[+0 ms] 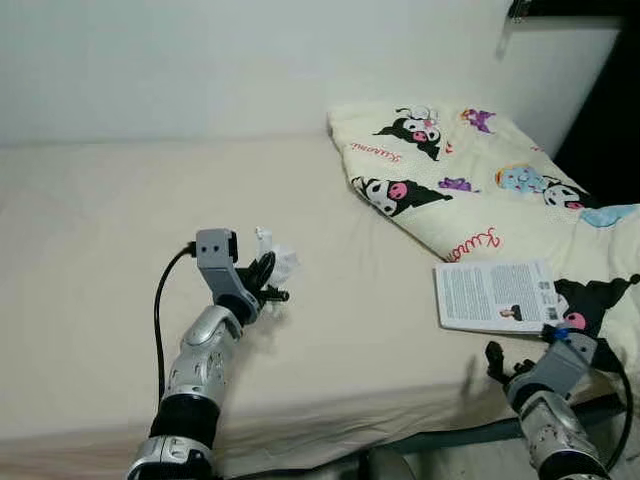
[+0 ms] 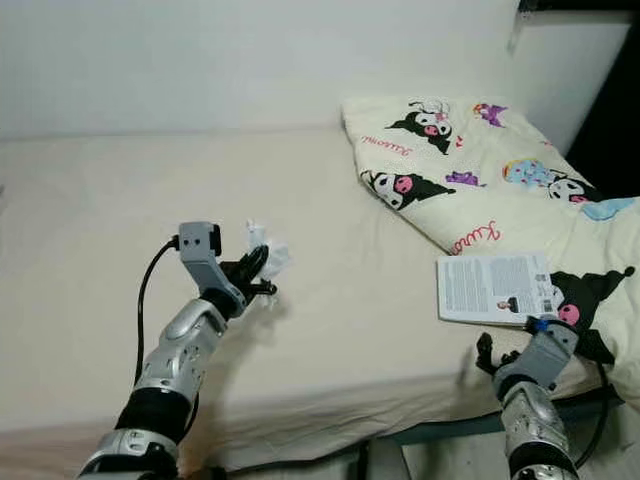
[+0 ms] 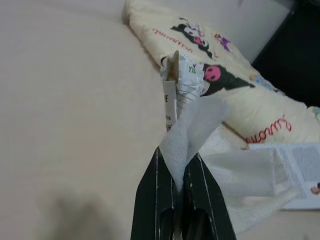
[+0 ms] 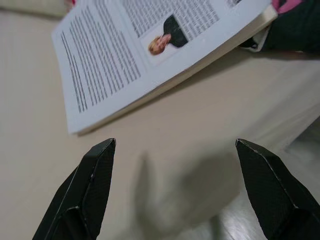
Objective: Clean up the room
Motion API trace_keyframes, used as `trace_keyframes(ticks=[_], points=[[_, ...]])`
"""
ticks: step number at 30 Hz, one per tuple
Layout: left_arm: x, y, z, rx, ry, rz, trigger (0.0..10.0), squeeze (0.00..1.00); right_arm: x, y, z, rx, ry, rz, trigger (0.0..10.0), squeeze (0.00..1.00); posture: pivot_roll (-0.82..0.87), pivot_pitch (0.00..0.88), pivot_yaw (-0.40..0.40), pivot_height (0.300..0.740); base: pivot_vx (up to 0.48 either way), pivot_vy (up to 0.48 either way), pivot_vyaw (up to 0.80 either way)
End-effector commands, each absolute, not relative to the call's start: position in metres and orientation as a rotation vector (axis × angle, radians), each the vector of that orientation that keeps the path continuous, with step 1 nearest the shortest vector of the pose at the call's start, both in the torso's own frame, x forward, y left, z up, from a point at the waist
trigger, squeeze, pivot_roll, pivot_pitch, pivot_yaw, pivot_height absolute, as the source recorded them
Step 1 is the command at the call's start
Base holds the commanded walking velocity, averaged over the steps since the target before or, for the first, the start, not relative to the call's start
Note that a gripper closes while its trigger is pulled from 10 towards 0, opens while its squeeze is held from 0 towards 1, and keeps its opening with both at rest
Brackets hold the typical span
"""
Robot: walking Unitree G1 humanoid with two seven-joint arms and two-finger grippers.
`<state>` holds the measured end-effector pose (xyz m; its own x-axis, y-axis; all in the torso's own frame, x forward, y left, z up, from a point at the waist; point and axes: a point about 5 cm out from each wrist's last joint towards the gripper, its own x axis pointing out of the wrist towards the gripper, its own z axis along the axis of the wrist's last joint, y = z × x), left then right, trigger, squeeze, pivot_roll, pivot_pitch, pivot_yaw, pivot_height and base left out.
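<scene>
My left gripper (image 1: 272,281) is raised over the middle of the beige bed (image 1: 110,250), shut on a wad of white tissue and crumpled paper (image 1: 278,262). In the left wrist view the tissue (image 3: 192,125) sticks out between the black fingers (image 3: 152,200), with a printed paper scrap on top. A white book (image 1: 495,295) lies face down near the bed's right front edge, partly on the cartoon-print blanket (image 1: 470,170). My right gripper (image 4: 175,165) hovers open just short of the book (image 4: 145,55), low at the bed's edge.
The cartoon blanket covers the bed's right side up to the white wall (image 1: 200,60). A dark gap (image 1: 605,110) lies at the far right. The bed's front edge (image 1: 350,420) drops to the floor beside my right arm.
</scene>
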<state>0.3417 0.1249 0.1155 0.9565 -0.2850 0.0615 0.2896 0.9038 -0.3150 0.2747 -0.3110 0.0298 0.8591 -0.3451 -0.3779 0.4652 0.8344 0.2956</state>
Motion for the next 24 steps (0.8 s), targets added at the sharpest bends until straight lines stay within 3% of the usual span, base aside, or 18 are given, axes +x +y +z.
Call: trace_keyframes(ticks=[1,12,18,24], points=[[0.34,0.129,0.117,-0.313,-0.013,-0.302,10.0,0.0,0.276,-0.318,0.037,0.461,0.246,-0.453,10.0,0.0,-0.06,0.0,-0.02,0.541,0.0,0.0,0.0],[0.337,0.138,0.125,-0.289,-0.023,-0.315,10.0,0.0,0.281,-0.334,0.055,0.573,0.113,-0.481,10.0,0.0,-0.03,0.05,0.012,0.501,0.0,0.0,0.0],[0.335,0.141,0.126,-0.274,-0.02,-0.331,10.0,0.0,0.289,-0.329,0.063,0.57,0.074,-0.454,10.0,0.0,-0.03,0.064,0.011,0.486,0.0,0.0,0.0],[0.337,0.141,0.127,-0.287,-0.018,-0.312,10.0,0.0,0.305,-0.312,0.075,0.495,0.055,-0.295,10.0,0.0,-0.04,0.062,-0.004,0.501,0.0,0.0,0.0]])
